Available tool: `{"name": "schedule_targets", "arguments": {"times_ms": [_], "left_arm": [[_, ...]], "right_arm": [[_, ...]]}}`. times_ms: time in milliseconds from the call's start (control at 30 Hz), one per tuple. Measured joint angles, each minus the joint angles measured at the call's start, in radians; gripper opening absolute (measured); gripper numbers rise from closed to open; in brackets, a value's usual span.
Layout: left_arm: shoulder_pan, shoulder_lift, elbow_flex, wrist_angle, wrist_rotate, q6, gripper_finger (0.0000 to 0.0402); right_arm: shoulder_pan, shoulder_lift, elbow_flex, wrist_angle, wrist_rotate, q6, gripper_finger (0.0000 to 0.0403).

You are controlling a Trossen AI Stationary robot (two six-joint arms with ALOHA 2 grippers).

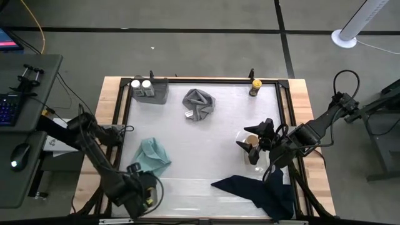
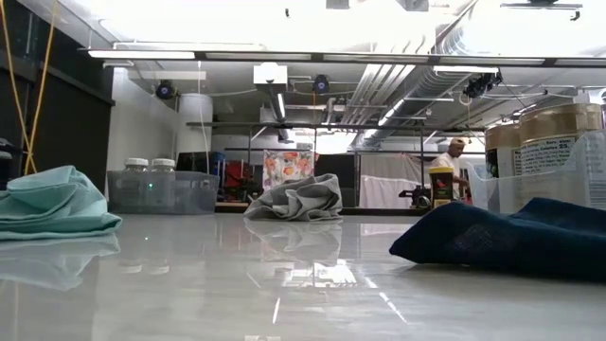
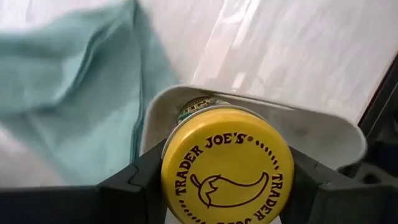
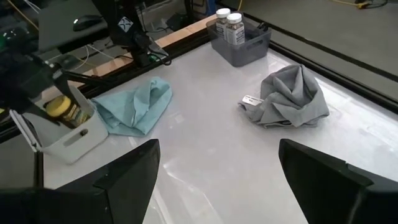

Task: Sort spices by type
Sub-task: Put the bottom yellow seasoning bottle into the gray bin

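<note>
A: From above, where do the jars sit?
B: Two white-capped jars (image 1: 140, 84) stand upright in the grey tray (image 1: 157, 94) at the far left corner. A yellow-capped jar (image 1: 255, 87) stands alone by the far rail. A tan-topped jar (image 1: 251, 143) stands in the clear tray (image 1: 242, 135) near the right edge, with the right gripper (image 1: 250, 139) over it. The left gripper (image 1: 149, 195) hangs at the near left corner, just beside the teal cloth (image 1: 153, 155).

A: And open room?
B: The table's middle is bare between the grey cloth (image 1: 199, 104) and the navy cloth (image 1: 259, 190).

A: The level view?
B: Every jar there stands with its long axis vertical; the tan-topped jars (image 2: 554, 142) rise behind the navy cloth (image 2: 511, 237).

A: The left wrist camera?
B: The left gripper (image 3: 225, 180) clamps a yellow-capped jar (image 3: 227, 165), cap toward the lens, long axis running away toward a white bin (image 3: 323, 134) under it.

A: The right wrist camera?
B: The right gripper (image 4: 217, 177) has its fingers (image 4: 134, 171) spread wide, holding nothing. Far off, the yellow jar (image 4: 59, 107) lies tilted above the white bin (image 4: 78, 137) at the table's edge
</note>
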Motion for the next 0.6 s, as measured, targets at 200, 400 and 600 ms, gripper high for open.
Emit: {"name": "schedule_targets", "arguments": {"times_ms": [200, 400, 600], "left_arm": [[0.063, -0.001, 0.000, 0.100, -0.012, 0.201, 0.0190], [0.085, -0.001, 0.000, 0.130, 0.030, 0.306, 0.0190], [0.085, -0.001, 0.000, 0.120, 0.032, 0.308, 0.0190]], "right_arm": [[0.000, 0.000, 0.000, 0.000, -0.009, 0.004, 0.0325], [0.000, 0.000, 0.000, 0.000, -0.020, 0.004, 0.0325], [0.000, 0.000, 0.000, -0.009, -0.021, 0.004, 0.0325]]}}
